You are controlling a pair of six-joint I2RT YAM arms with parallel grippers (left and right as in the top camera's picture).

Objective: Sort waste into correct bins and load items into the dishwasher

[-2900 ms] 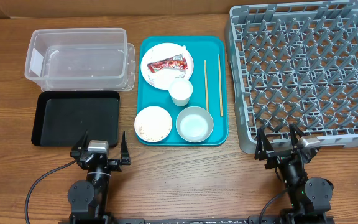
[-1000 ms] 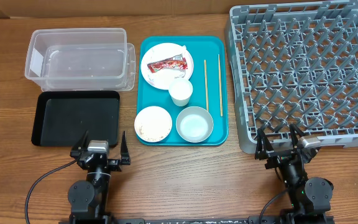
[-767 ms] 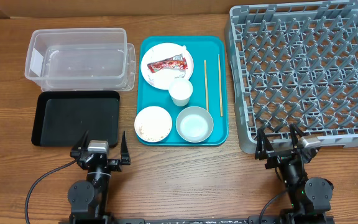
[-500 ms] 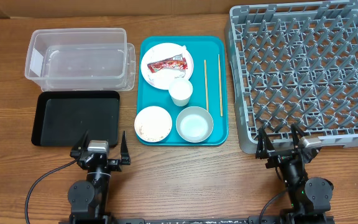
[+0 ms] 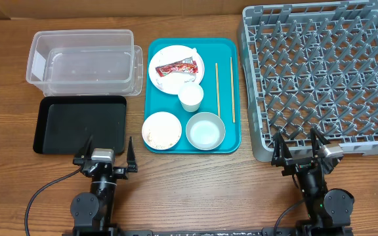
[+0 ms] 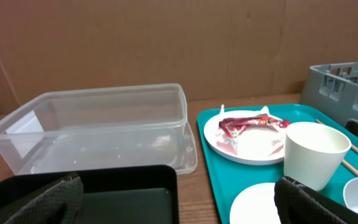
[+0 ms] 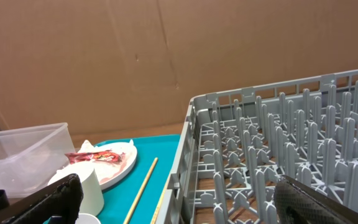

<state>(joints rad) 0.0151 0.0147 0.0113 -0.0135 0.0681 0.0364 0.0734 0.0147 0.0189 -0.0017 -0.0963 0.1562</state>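
Note:
A teal tray (image 5: 230, 49) carries a white plate (image 5: 169, 80) with a red wrapper (image 5: 176, 67) and crumpled white paper (image 5: 179, 80), a white cup (image 5: 191, 97), a white bowl (image 5: 161, 129) flecked with rice grains, a blue-grey bowl (image 5: 205, 130) and two chopsticks (image 5: 217, 90). The clear tub (image 5: 84, 63) and black tray (image 5: 81, 123) lie to the left, the grey dish rack (image 5: 320, 78) to the right. My left gripper (image 5: 107, 152) stands open and empty in front of the black tray (image 6: 104, 193). My right gripper (image 5: 296, 145) stands open and empty at the rack's near left corner (image 7: 194, 180).
The black tray with the tub behind it, the teal tray and the rack stand side by side across the wooden table. A brown cardboard wall (image 6: 166, 43) closes the far side. The rack's upright pegs (image 7: 291, 143) fill the lower right of the right wrist view.
My right gripper has edged slightly to the right. The objects on the table have not moved.

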